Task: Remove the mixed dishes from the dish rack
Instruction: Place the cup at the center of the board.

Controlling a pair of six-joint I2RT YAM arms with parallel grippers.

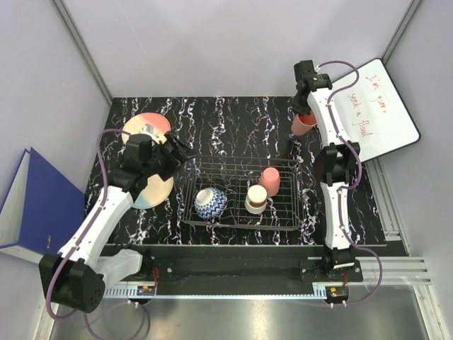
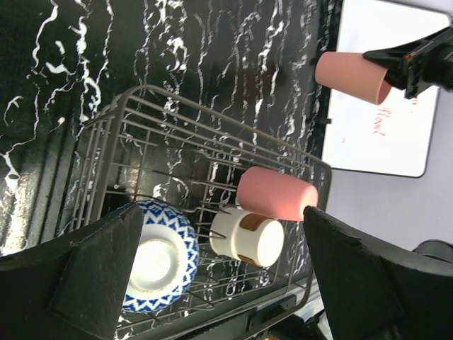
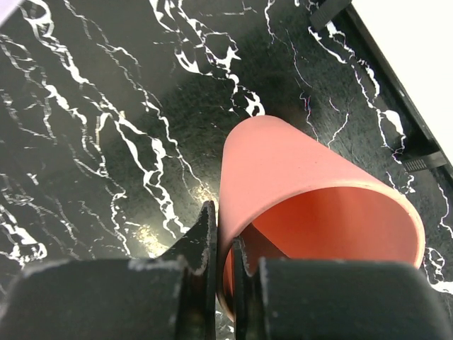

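While the right gripper (image 3: 221,234), clamped on the rim of a tilted pink cup (image 3: 304,177) at the table's (image 1: 233,120) far right, well apart from the dish rack (image 1: 185,205), would best level it before releasing, the left gripper (image 1: 182,151) hangs spread.

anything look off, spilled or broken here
Nothing spilled or broken. In the dish rack the blue-and-white bowl lies tipped, foot ring showing, beside the cream cup and a pink cup. The right gripper pinches the rim of a second pink cup, tilted.
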